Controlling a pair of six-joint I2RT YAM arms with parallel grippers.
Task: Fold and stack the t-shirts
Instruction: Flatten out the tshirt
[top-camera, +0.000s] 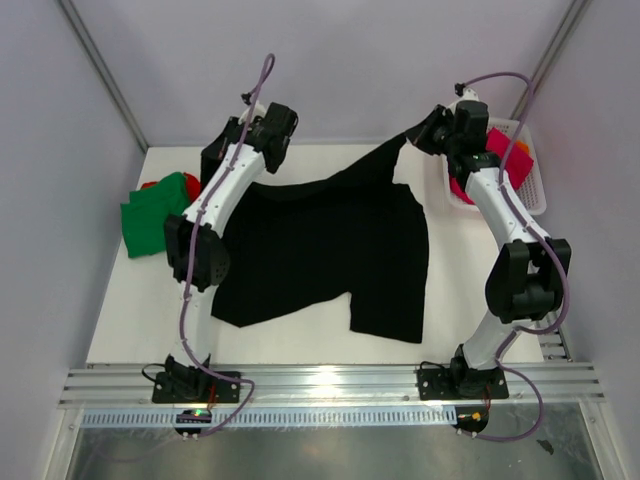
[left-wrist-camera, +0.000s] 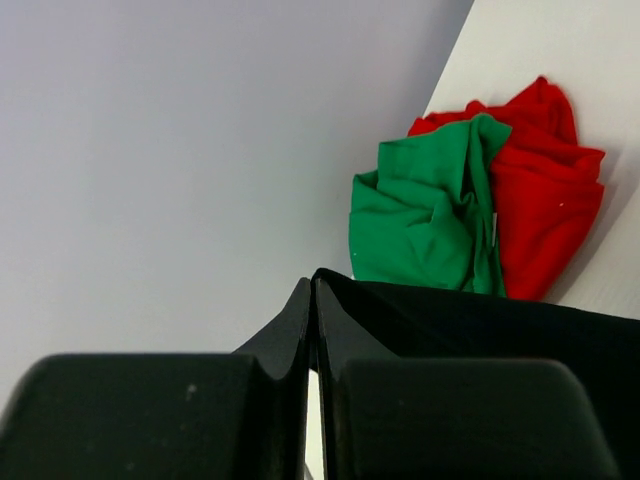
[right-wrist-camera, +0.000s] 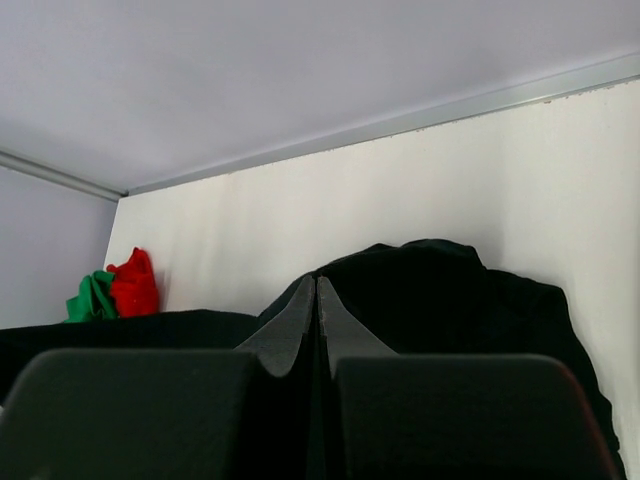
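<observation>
A large black t-shirt (top-camera: 330, 250) lies spread across the white table. Its far edge is lifted at two points. My left gripper (top-camera: 213, 162) is shut on the far left part of that edge, and the left wrist view shows black cloth (left-wrist-camera: 480, 320) pinched in the closed tips of the left gripper (left-wrist-camera: 315, 285). My right gripper (top-camera: 412, 137) is shut on the raised far right corner. In the right wrist view the black cloth (right-wrist-camera: 450, 290) bulges behind the right gripper (right-wrist-camera: 317, 285). A folded green t-shirt (top-camera: 155, 215) lies on a red one (top-camera: 150, 185) at the left edge.
A white lattice basket (top-camera: 530, 195) stands at the far right, holding a magenta-pink shirt (top-camera: 500, 145) and an orange one (top-camera: 521, 150). Grey walls close the table on the left, back and right. A metal rail (top-camera: 330, 385) runs along the near edge.
</observation>
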